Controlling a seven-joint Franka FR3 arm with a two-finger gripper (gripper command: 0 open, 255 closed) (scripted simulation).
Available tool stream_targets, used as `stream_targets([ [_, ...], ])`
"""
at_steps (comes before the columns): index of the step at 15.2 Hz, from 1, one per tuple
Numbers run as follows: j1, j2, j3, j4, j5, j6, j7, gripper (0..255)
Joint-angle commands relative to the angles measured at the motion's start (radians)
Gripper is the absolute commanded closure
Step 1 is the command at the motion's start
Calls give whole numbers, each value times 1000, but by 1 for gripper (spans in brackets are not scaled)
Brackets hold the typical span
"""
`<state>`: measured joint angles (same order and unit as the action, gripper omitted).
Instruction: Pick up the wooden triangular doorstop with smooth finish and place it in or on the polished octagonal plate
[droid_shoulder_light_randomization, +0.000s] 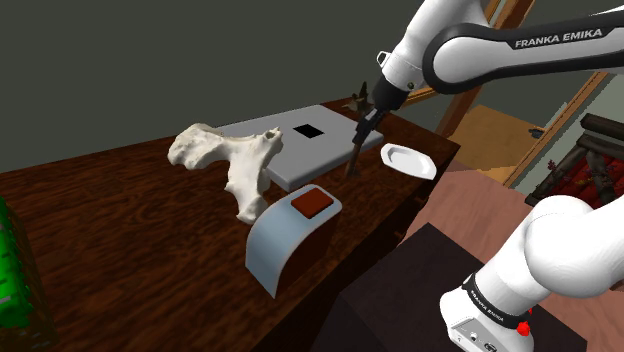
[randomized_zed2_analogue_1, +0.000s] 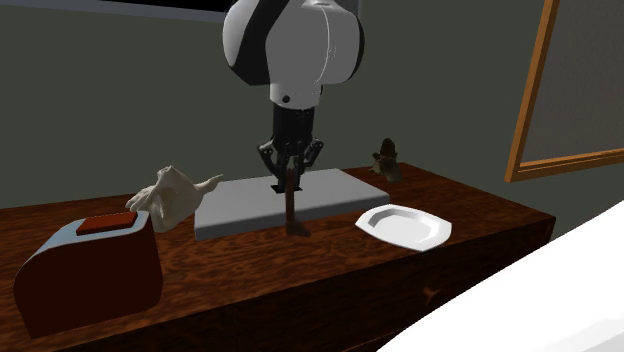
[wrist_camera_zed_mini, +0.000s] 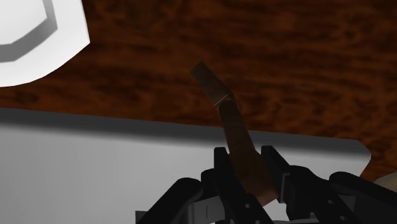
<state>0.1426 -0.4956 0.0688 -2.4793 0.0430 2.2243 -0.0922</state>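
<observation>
Doorstop (randomized_zed2_analogue_1: 291, 210), a brown wedge, hung upright, pinched between the fingers of the gripper (randomized_zed2_analogue_1: 289, 180). Its lower end was over bare tabletop (randomized_zed2_analogue_1: 250, 265) just off the grey slab's (randomized_zed2_analogue_1: 240, 205) long edge, and I couldn't tell if the tip touched the wood. White octagonal plate (randomized_zed2_analogue_1: 405, 225) lay near it but apart, by the slab's corner and close to the tabletop's edge; a white bone-like piece (droid_shoulder_light_randomization: 232, 160) sat at the slab's other end, and a grey curved block (droid_shoulder_light_randomization: 285, 240) with a red-brown top sat at the tabletop's edge.
</observation>
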Motion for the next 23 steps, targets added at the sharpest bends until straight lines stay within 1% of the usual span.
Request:
stream_targets([
  [1,-1,-6,-1,19,-1,-25,-1,255],
  [15,-3,-25,-6,193,-5,-218,1,255],
  [23,-61,-108,-161,189,-45,-301,-185,255],
])
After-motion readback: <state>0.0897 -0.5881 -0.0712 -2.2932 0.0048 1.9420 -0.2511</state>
